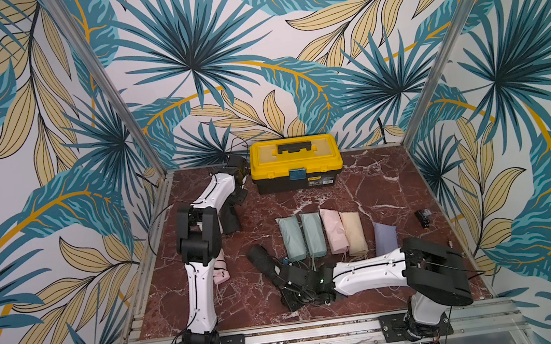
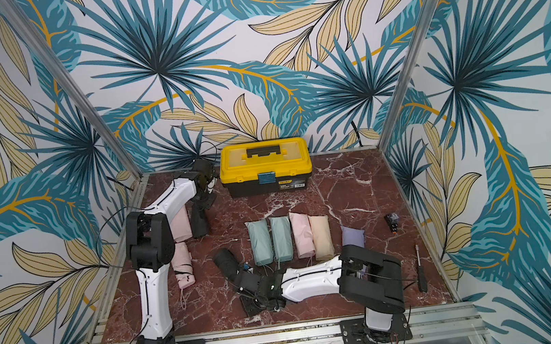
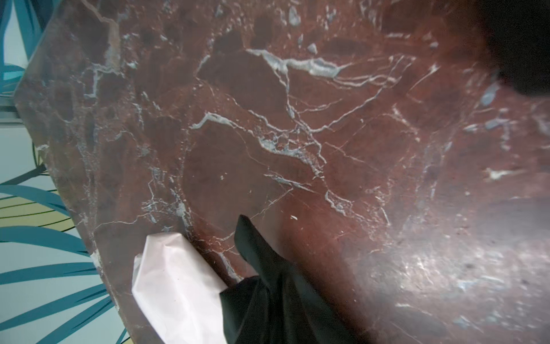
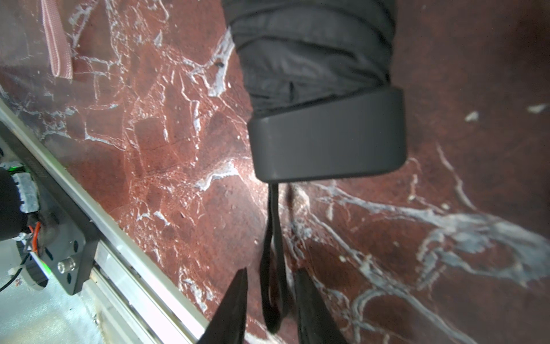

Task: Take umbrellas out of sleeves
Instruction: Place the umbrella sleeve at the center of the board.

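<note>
A bare black umbrella (image 1: pixel 261 258) (image 4: pixel 327 137) lies on the table, handle toward my right gripper (image 4: pixel 270 271) (image 1: pixel 281 276). That gripper is open, its fingers on either side of the umbrella's black wrist loop (image 4: pixel 272 268). At the back left, the black sleeve (image 1: pixel 231 217) (image 3: pixel 268 283) hangs limp from my left gripper (image 2: pixel 204 203) and covers the jaws. A bare pink umbrella (image 2: pixel 182 266) and a pink sleeve (image 2: pixel 180 224) (image 3: pixel 175 286) lie by the left arm. Two mint (image 1: pixel 291 237), pink (image 1: pixel 334 230), beige (image 1: pixel 353 233) and lilac (image 1: pixel 386 238) sleeves lie in a row, full.
A yellow-lidded black toolbox (image 1: pixel 296 163) stands at the back. On the right lie a small black part (image 1: pixel 423 215) and a screwdriver (image 2: pixel 420 269). An aluminium rail (image 4: pixel 89 208) runs along the table's front edge near my right gripper.
</note>
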Available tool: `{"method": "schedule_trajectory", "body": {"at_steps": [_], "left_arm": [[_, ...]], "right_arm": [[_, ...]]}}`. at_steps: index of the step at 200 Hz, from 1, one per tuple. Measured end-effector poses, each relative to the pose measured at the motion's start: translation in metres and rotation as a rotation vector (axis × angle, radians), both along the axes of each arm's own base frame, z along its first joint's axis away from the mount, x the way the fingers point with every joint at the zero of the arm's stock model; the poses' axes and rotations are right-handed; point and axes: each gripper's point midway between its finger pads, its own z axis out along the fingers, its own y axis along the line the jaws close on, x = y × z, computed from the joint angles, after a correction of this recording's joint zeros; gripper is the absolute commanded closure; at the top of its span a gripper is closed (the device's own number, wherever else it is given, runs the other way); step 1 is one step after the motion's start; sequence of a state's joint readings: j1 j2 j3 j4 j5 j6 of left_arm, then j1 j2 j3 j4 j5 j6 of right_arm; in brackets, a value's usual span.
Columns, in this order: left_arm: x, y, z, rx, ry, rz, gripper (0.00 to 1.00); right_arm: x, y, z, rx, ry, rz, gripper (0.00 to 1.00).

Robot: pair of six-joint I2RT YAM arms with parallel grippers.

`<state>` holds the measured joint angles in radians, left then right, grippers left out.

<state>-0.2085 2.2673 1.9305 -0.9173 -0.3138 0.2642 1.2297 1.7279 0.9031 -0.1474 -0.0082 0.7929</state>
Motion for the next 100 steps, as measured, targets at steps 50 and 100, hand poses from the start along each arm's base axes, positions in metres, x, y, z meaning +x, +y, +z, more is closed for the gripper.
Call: {"method": "schedule_trajectory", "body": {"at_steps": [50,100], "left_arm": [[0.006,0.009,0.009,0.023,-0.029,0.021,0.79],[0.018,0.020,0.026,0.039,-0.081,0.057,0.68]], "right_arm": [[0.001,-0.001,0.000,-0.007,-0.002,-0.002,0.69],[0.001,-0.006,0.000,-0.045,-0.005,0.002,0.67]]}}
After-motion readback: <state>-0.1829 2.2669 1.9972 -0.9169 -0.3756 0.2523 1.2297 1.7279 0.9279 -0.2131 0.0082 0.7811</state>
